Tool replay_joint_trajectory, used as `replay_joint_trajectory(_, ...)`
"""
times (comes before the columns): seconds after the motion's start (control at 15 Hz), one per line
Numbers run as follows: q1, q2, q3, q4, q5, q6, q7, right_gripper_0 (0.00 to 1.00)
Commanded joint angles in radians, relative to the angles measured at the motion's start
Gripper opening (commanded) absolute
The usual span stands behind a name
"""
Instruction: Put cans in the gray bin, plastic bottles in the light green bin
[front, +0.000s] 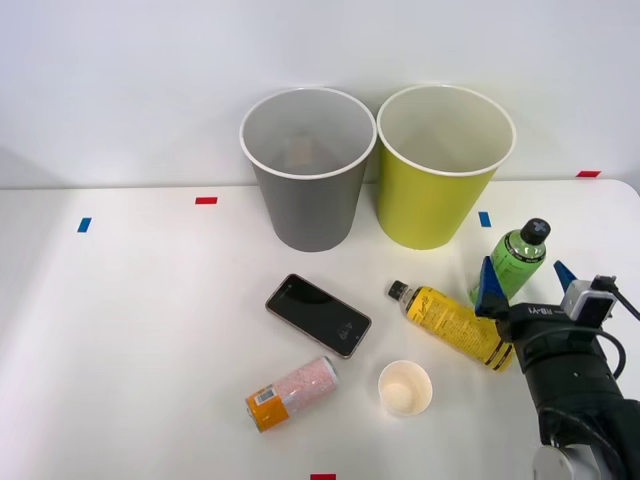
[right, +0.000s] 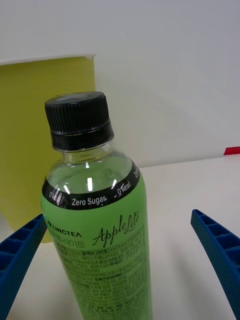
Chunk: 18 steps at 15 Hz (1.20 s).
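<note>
a: where's the green bottle (front: 516, 258)?
b: standing upright on the white table (front: 130, 340), toward its right side, in front of and to the right of the light green bin (front: 437, 190). in the wrist view the green bottle (right: 102, 225) stands between the two blue fingers (right: 218, 247), black cap on, with the bin's yellow-green wall (right: 30, 130) behind it.

a: and the right gripper (front: 524, 283), has it clamped on?
b: no, it's spread wide. one finger sits close to the bottle's side, the other stands clear of it with a gap showing. nothing is grasped.

a: the other bottle?
b: the yellow bottle (front: 455, 324) lies on its side just left of the gripper, black cap pointing up and left, toward the bins.

a: the can?
b: the can (front: 291, 393) lies on its side near the front edge, orange end toward the left, well apart from the bins.

a: and the gray bin (front: 307, 185)?
b: upright at the back of the table, just beside the light green bin on its left.

a: anything else around?
b: a dark phone (front: 318, 315) lies flat between the gray bin and the can, and a white paper cup (front: 405, 388) stands open to the right of the can. coloured tape marks dot the table.
</note>
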Motion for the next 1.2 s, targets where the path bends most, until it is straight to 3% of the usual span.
replay_joint_trajectory(0.07, -0.039, 0.001, -0.018, 0.001, -0.001, 0.064, 0.001, 1.00)
replay_joint_trajectory(0.67, -0.064, 0.014, -0.021, 0.001, 0.006, 0.122, 0.012, 1.00)
replay_joint_trajectory(0.73, -0.065, 0.017, -0.021, 0.001, 0.009, 0.122, 0.012, 0.59)
replay_joint_trajectory(0.8, -0.065, 0.021, -0.021, 0.001, 0.009, 0.122, 0.008, 0.00)
replay_joint_trajectory(1.2, -0.067, 0.055, -0.024, 0.001, 0.015, 0.122, 0.021, 0.00)
